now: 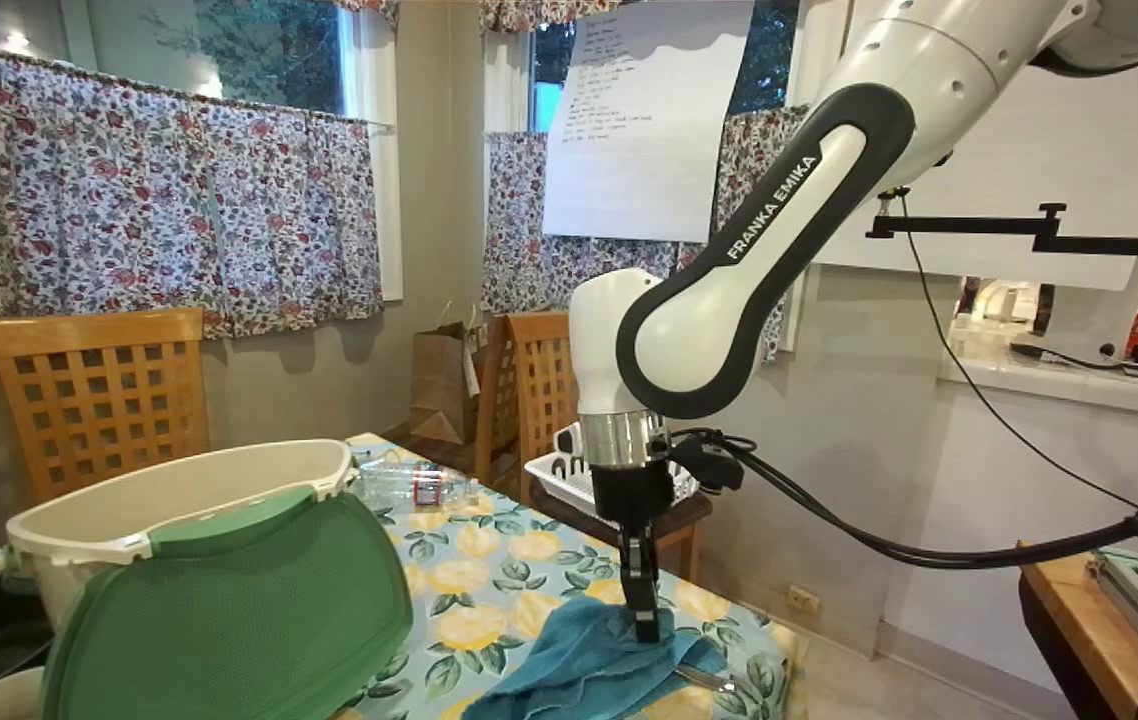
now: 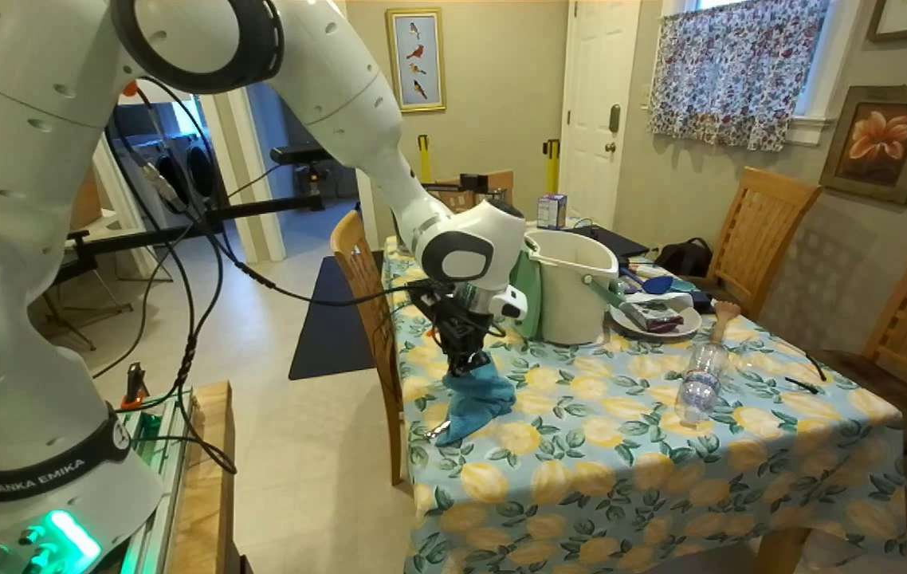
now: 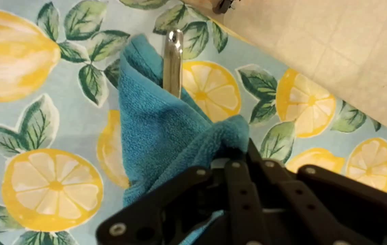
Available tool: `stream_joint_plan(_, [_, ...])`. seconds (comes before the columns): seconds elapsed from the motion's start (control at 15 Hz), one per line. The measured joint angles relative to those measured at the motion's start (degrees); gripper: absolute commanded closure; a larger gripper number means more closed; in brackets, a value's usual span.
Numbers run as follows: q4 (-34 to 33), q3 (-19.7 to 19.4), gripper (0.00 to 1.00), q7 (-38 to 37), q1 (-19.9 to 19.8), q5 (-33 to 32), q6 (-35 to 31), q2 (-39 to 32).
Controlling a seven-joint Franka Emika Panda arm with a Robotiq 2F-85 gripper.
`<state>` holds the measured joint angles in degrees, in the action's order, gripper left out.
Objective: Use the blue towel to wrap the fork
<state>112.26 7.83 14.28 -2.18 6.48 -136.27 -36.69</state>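
Note:
The blue towel (image 1: 569,655) lies folded and bunched near the table's edge; it shows in an exterior view (image 2: 479,400) and the wrist view (image 3: 152,127). The fork's silver handle end sticks out from under a towel fold in the wrist view (image 3: 172,64) and in both exterior views (image 1: 704,678) (image 2: 439,430). The rest of the fork is hidden under the cloth. My gripper (image 1: 645,632) points down onto the towel, with its fingers close together in the wrist view (image 3: 248,153). A raised towel fold is pinched at the fingertips, apart from the fork handle.
A cream bin (image 2: 577,291) with a green rounded panel (image 1: 249,610) leaning on it stands on the floral tablecloth (image 1: 474,575). A clear bottle (image 2: 700,383) and a white plate (image 2: 689,323) are farther along. The table edge lies close beside the fork.

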Motion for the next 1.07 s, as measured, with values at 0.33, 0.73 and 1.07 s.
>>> stream_joint_plan(0.33, [2.87,-1.58,0.99,-0.05,0.12,-0.06,-3.23,0.1])
stream_joint_plan(0.73, [4.29,-3.16,0.99,-0.16,0.46,-1.82,-3.64,0.09])
stream_joint_plan(1.07, [4.7,-4.43,0.51,-1.04,1.47,-4.55,-3.64,0.0])
